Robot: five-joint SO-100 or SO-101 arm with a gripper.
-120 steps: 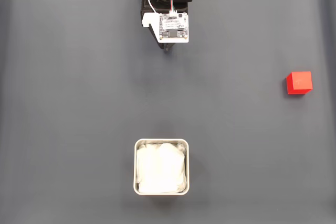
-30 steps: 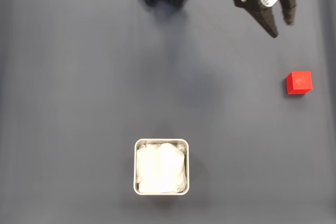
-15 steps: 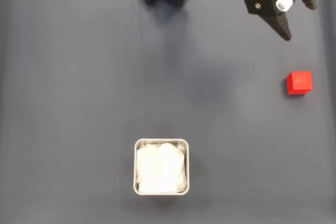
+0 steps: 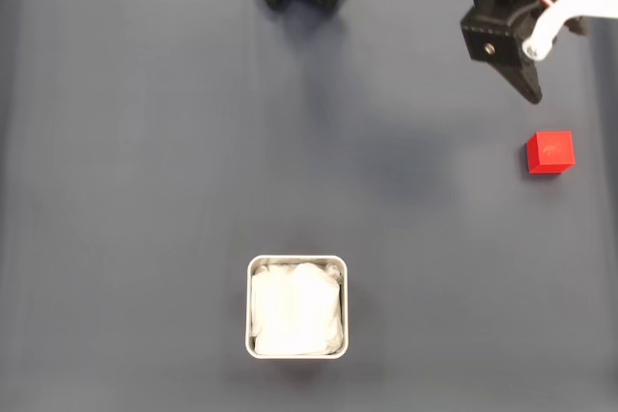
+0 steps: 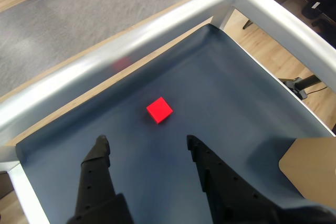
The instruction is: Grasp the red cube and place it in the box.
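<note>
Fixed view: our gripper [image 4: 550,72] hangs above-left of the cube [image 4: 550,152], well apart; box [image 4: 296,307] sits far down the mat [image 4: 145,190].

Wrist view: jaws spread, nothing held, cube [image 5: 159,110] just ahead of the fingertips [image 5: 102,142]. Risk as we see it: an off-centre descent clips an edge and shoves the cube.
</note>
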